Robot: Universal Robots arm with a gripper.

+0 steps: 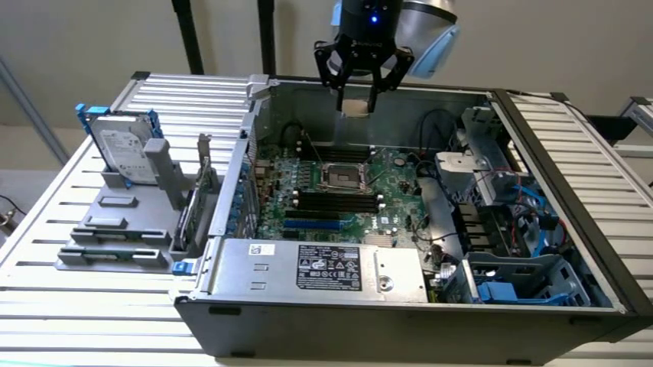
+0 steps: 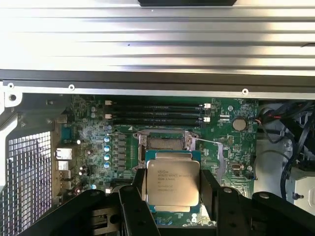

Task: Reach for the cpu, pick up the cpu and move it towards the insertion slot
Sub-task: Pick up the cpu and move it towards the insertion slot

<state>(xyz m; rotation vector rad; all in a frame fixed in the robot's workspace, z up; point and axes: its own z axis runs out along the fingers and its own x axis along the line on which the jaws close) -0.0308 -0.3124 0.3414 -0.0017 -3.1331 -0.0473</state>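
Gripper [image 2: 173,189]: clamped on the cpu [image 2: 173,183].
Cpu print: several lines, unreadable.
Slot [image 2: 166,143]: beneath, well apart.

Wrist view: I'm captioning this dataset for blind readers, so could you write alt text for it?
The gripper holds the cpu between its fingers above the green motherboard, with the insertion slot just beyond the chip. Black memory slots run past the socket.

gripper [image 1: 362,98] holding cpu [image 1: 356,107], high above insertion slot [image 1: 343,177] in open computer case [image 1: 408,336]
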